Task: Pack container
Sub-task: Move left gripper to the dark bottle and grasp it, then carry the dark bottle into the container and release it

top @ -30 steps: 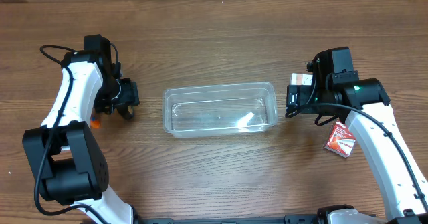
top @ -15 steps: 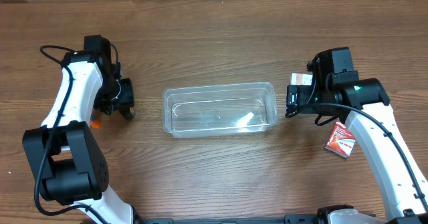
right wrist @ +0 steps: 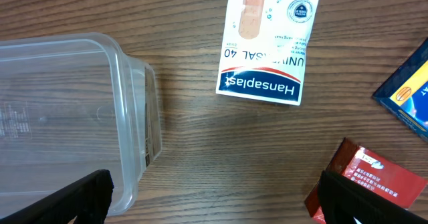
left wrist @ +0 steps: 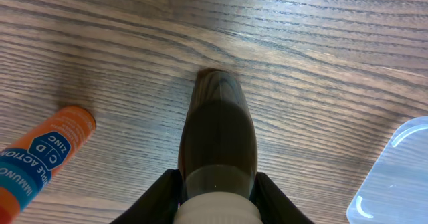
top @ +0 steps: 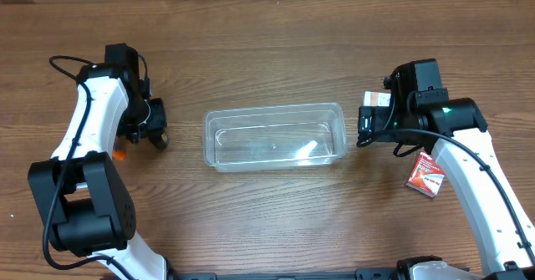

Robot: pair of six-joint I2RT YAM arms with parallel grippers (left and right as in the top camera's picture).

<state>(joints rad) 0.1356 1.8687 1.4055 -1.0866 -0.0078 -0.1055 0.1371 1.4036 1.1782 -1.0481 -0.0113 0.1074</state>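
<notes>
The clear container [top: 274, 136] lies empty at the table's middle; its corner shows in the left wrist view [left wrist: 394, 177] and its end wall in the right wrist view [right wrist: 127, 103]. Left of it, my left gripper [top: 155, 123] [left wrist: 217, 187] is closing on a dark brown bottle [left wrist: 217, 134] with a white cap, both fingers [left wrist: 164, 197] at its sides as it rests on the wood. Just right of the container, my right gripper [top: 366, 123] [right wrist: 214, 204] is open over bare table, with nothing between its fingers.
An orange tube [left wrist: 40, 160] [top: 119, 155] lies left of the bottle. Near the right gripper are a white Hansaplast box [right wrist: 267, 40] [top: 376, 99], a red box [right wrist: 364, 187] [top: 425, 174] and a blue box's corner [right wrist: 408, 90].
The left gripper's fingers have closed in on the bottle. The right arm and the container have stayed where they were.
</notes>
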